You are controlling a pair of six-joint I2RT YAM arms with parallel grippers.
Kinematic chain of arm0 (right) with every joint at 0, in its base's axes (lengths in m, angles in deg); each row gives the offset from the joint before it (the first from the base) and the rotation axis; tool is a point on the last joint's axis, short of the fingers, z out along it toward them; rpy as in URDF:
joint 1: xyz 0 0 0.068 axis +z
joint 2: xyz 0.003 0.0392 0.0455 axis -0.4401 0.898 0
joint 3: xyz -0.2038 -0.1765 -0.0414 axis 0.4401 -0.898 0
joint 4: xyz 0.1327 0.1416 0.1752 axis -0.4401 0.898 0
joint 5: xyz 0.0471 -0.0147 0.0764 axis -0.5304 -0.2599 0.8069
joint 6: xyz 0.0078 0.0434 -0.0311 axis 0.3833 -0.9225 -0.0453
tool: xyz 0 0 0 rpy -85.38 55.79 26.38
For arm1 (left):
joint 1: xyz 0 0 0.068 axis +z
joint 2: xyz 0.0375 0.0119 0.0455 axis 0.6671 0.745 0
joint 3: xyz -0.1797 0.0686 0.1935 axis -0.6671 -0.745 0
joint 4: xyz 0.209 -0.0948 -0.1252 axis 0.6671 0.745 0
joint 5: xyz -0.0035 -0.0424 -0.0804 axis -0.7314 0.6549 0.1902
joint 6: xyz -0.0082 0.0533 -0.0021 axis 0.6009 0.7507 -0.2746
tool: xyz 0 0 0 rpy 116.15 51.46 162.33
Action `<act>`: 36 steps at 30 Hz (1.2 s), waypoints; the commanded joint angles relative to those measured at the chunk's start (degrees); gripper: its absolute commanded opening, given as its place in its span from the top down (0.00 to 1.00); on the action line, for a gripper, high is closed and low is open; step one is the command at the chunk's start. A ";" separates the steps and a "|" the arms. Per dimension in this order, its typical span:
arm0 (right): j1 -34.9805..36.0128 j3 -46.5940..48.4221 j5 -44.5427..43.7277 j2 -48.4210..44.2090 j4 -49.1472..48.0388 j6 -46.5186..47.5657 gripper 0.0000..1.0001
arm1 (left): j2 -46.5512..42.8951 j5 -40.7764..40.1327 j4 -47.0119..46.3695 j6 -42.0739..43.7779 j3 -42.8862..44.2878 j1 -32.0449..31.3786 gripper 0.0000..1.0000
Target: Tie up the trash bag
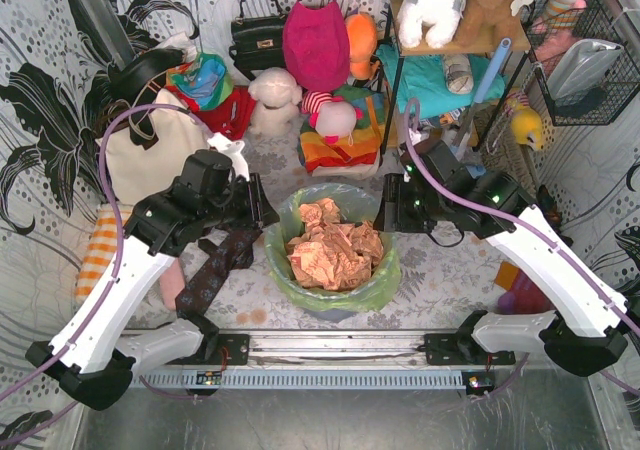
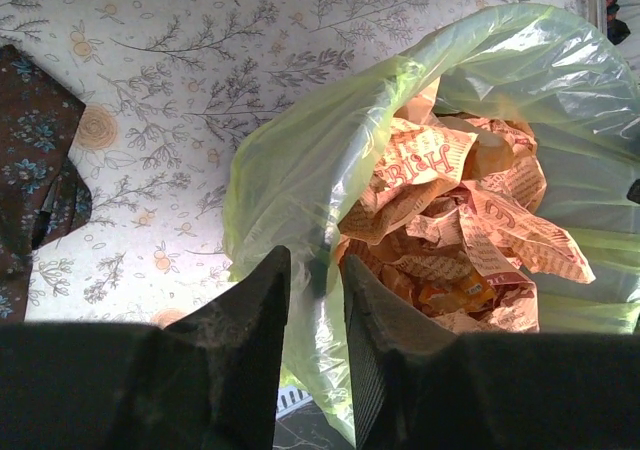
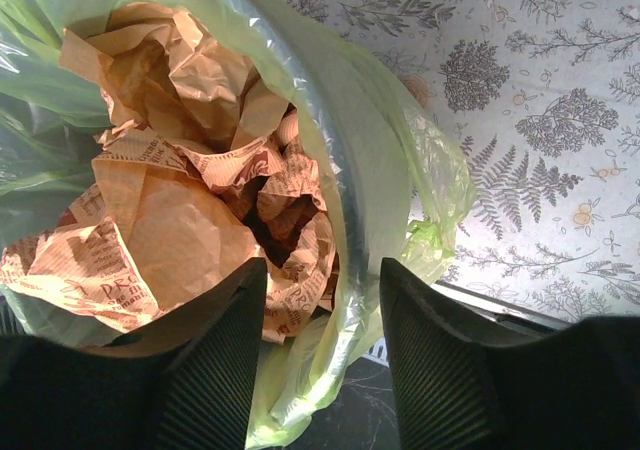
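Observation:
The trash bag (image 1: 384,282) is thin lime-green plastic, standing open in the middle of the table and stuffed with crumpled orange-brown paper (image 1: 335,250). My left gripper (image 1: 262,215) is at the bag's left rim. In the left wrist view its jaws (image 2: 315,265) stand close together astride a fold of the bag (image 2: 300,170), with a narrow gap still showing. My right gripper (image 1: 388,215) is at the bag's right rim. In the right wrist view it (image 3: 322,270) stands open and wider, one finger inside over the paper and one outside, with the bag's edge (image 3: 390,150) hanging between them.
A grey bin rim (image 3: 335,160) shows through the plastic. A dark patterned cloth (image 1: 215,270) lies left of the bag, with a cream tote bag (image 1: 150,155) behind it. Stuffed toys (image 1: 275,100) and a shelf (image 1: 450,45) line the back. A metal rail (image 1: 340,345) runs along the front.

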 commanded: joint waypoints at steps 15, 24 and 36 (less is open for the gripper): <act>0.37 -5.13 1.03 -0.94 -2.92 1.49 0.81 | -1.19 2.87 -4.40 1.18 -1.41 -0.47 0.89; 0.37 -3.89 -0.49 0.02 -3.80 1.95 1.00 | -0.79 2.41 -4.80 0.58 -0.89 -0.48 1.00; -0.89 2.52 -5.36 5.38 -6.76 5.70 1.00 | 0.97 -0.44 -7.00 -0.45 1.55 -0.48 1.00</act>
